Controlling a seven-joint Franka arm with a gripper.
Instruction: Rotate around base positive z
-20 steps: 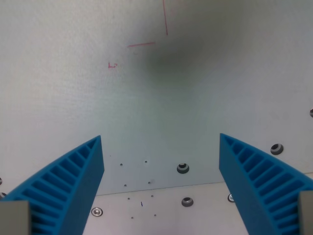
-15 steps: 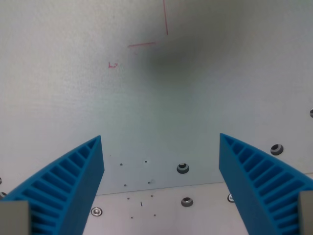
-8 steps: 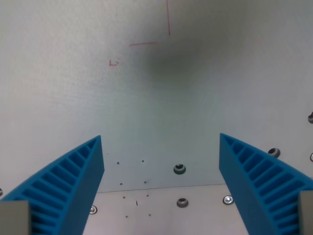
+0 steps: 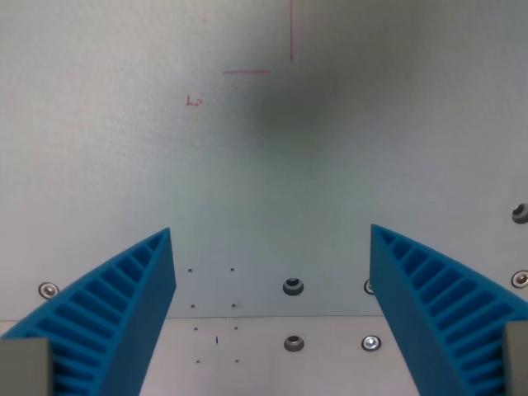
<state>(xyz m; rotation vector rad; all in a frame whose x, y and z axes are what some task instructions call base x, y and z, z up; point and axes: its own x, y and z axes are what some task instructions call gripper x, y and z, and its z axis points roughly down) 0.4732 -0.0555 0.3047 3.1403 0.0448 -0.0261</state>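
So the gripper (image 4: 271, 239) is hanging over a pale, matte white surface (image 4: 124, 165) with its two ribbed blue fingers (image 4: 115, 322) spread wide apart, nothing between them, so the jaws are fully released. There's no object to grab here; the only thing in play is the gripper itself, parked above the board.

On the far side of the board there are thin red pen lines (image 4: 290, 33), one upright and one short flat one, plus a tiny red squiggle (image 4: 194, 101) off to the left. A soft dark shadow (image 4: 289, 107) sits just under those lines.

Nearer in, a seam runs across, with a screw (image 4: 293, 287) just above it, another (image 4: 292, 342) just below, and a few more dotted toward both edges.
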